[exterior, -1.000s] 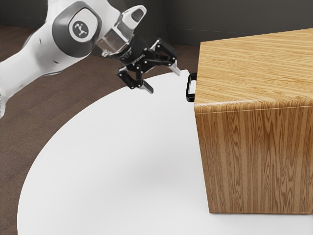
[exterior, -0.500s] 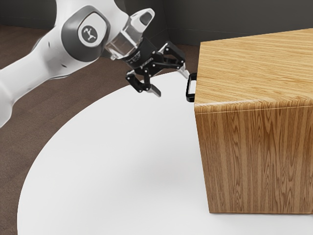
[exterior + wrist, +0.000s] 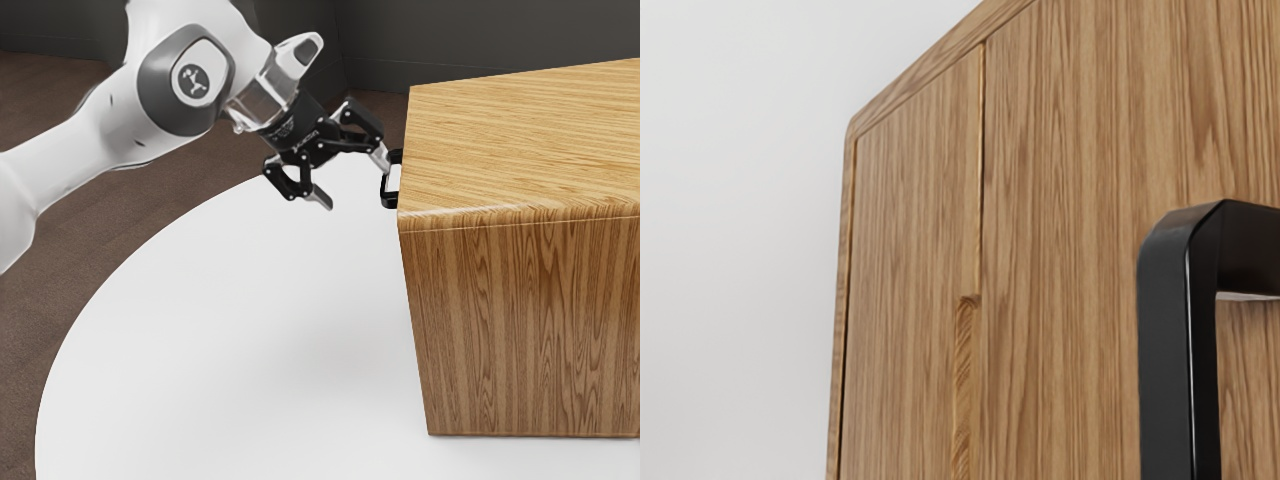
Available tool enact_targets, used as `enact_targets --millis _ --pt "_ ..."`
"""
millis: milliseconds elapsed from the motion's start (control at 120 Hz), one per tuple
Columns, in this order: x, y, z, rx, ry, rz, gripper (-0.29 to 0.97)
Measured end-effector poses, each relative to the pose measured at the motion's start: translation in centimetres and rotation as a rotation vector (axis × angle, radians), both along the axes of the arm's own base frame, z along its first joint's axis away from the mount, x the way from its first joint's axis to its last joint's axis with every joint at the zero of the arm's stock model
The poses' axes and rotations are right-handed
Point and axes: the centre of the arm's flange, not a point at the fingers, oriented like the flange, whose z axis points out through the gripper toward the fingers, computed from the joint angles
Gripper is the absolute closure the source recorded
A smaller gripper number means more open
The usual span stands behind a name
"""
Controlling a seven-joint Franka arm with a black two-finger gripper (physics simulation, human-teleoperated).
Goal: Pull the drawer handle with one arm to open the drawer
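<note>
Now the end effector (image 3: 355, 182) is closing in on the handle (image 3: 390, 180), fingers apart, one just beside it. The drawer (image 3: 1070, 200), at the table's (image 3: 220, 350) edge on the exterior view's right, is remaining shut; grasping likely follows.

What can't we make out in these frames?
- Exterior view: drawer front faces away, hidden behind the corner of the cabinet.
- Exterior view: whether the open claw touches the handle; they overlap and are too small to tell.
- Wrist view: handle cut off by the picture's edge; rest unseen.
</note>
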Motion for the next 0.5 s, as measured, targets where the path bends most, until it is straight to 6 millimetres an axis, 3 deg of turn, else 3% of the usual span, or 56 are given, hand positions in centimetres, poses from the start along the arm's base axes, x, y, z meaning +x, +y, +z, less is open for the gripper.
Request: enact_targets --millis 500 --pt "0.4 -0.2 -1.3 -0.002 0.011 0.008 0.0"
